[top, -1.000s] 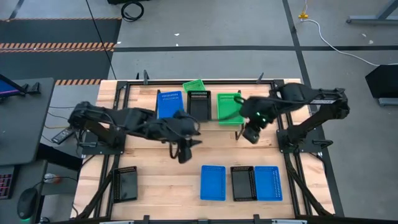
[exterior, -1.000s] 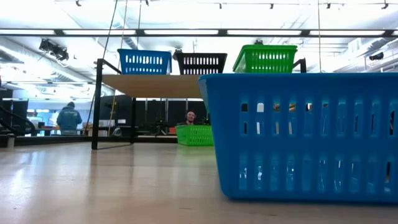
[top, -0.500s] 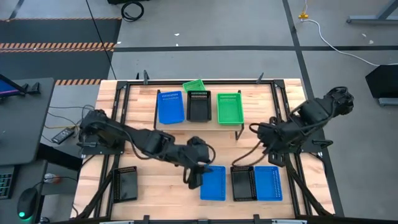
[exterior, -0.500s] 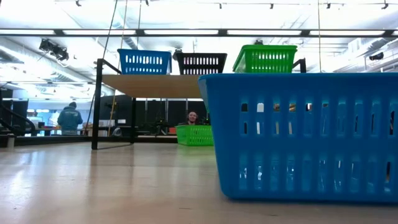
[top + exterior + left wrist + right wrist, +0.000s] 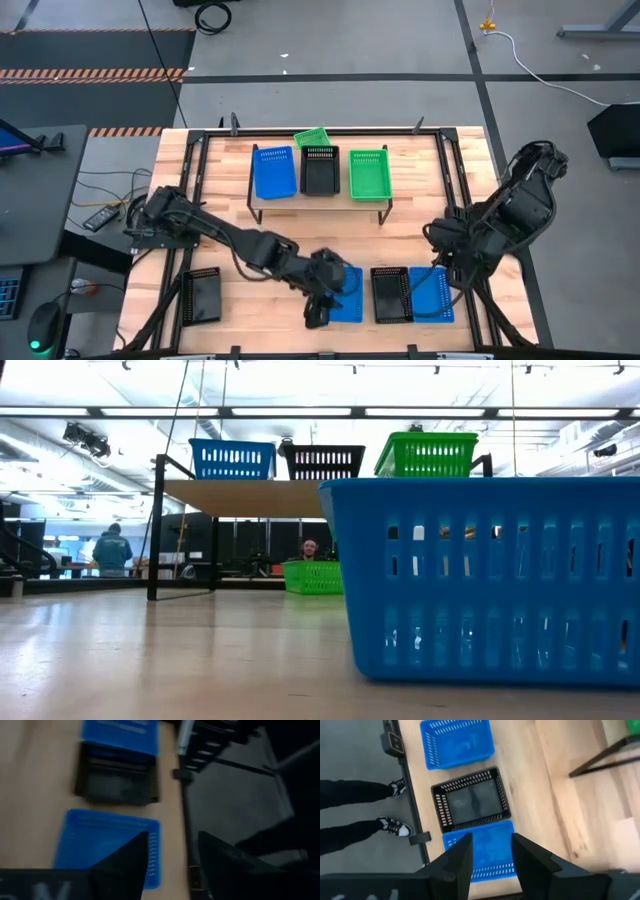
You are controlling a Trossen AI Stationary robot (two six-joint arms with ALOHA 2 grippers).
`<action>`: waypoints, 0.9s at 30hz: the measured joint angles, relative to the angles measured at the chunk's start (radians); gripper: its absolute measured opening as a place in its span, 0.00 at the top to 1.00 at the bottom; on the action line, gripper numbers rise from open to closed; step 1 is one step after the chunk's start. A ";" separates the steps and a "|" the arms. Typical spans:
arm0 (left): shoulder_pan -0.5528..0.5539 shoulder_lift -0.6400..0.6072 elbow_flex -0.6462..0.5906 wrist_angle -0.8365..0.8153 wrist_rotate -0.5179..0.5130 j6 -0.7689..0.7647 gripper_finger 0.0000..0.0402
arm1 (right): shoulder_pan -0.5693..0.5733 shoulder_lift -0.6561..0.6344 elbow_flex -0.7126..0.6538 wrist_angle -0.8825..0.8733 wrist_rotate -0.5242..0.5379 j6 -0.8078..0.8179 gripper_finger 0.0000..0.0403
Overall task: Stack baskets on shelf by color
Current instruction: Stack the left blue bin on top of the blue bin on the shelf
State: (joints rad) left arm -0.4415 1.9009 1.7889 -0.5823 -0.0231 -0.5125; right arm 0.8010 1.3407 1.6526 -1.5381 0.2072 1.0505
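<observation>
Left hand spread over bright blue perforated plastic basket near desk's front edge, right hand also spread nearby; looks light, stiff, best pinched by one mesh wall.

The table is pale planked wood with visible grain and a soft sheen, edged by a dark metal frame. Just ahead of the right gripper's matt black fingers, a blue basket and a black basket are moulded plastic with slotted walls and smooth, slightly glossy floors. The shelf has a light matt wooden top on thin black metal legs. A green basket on it is bright plastic mesh.
</observation>
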 joint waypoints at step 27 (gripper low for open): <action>-0.066 0.263 0.000 0.076 0.012 0.030 0.39 | 0.133 0.001 -0.238 0.197 -0.017 0.188 0.60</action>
State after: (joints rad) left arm -0.5079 2.1642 1.7889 -0.5062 -0.0109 -0.4821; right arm 0.9340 1.3418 1.4151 -1.3408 0.1905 1.2388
